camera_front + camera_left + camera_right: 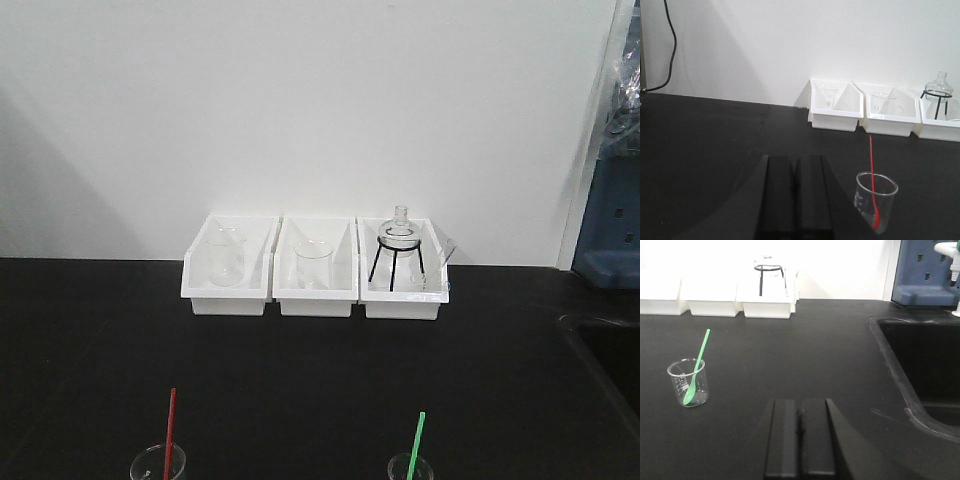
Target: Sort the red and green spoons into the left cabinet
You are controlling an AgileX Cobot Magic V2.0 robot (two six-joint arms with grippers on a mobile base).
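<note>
Red spoon (871, 165): bowl-down in a glass beaker (877, 200) on the worktop (700, 150).
Green spoon (699, 360): same, in a second beaker (687, 385).
Handling: likely light, thin, slippery; pinch the upper handle.
Left tool (795, 160): clenched, empty.
Right tool (800, 404): clenched, empty.

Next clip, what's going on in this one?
Nothing is being handled yet. The thin bright red plastic spoon stands bowl-down in a small clear glass beaker on the black tabletop, and the thin bright green plastic spoon stands likewise in a second clear beaker. The robot's left hand and right hand are both shut, empty, and short of their beakers.
</note>
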